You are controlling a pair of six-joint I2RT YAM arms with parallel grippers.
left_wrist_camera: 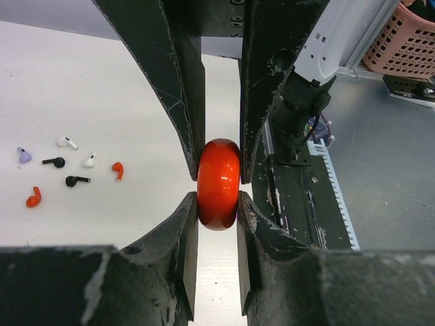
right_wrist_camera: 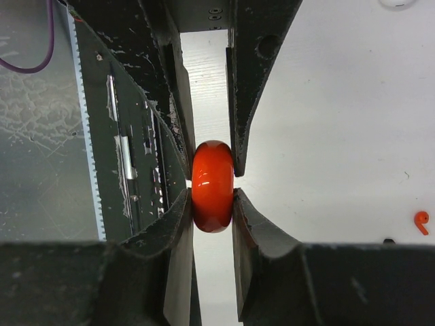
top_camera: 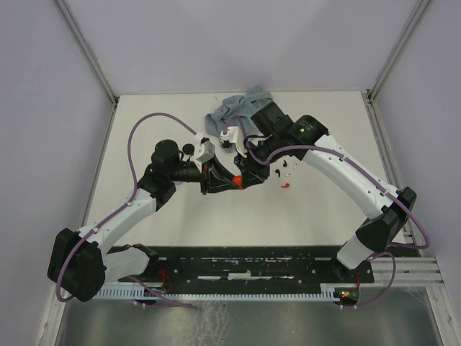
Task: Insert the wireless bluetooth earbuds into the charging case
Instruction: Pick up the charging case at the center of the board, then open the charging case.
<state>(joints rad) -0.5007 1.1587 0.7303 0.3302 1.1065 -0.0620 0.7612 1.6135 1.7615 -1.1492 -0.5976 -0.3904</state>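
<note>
A glossy red charging case (left_wrist_camera: pixel 218 183), closed, is held above the table between both grippers. My left gripper (left_wrist_camera: pixel 217 198) is shut on one end of it, and my right gripper (right_wrist_camera: pixel 212 193) is shut on the other end (right_wrist_camera: pixel 213 185). In the top view the case (top_camera: pixel 236 182) sits where the two grippers meet mid-table. Several earbuds lie loose on the table: lilac (left_wrist_camera: pixel 24 155), white (left_wrist_camera: pixel 66 142), black (left_wrist_camera: pixel 54 161), red (left_wrist_camera: pixel 118 170), and another red one (left_wrist_camera: pixel 33 197). One red earbud (right_wrist_camera: pixel 421 221) shows in the right wrist view and in the top view (top_camera: pixel 286 184).
A crumpled grey-blue cloth (top_camera: pixel 234 108) lies at the back of the table. A black round disc (top_camera: pixel 189 149) and white pieces (top_camera: pixel 204 150) sit near the left arm. A pink basket (left_wrist_camera: pixel 408 41) stands off the table. The black base rail (top_camera: pixel 245 263) runs along the near edge.
</note>
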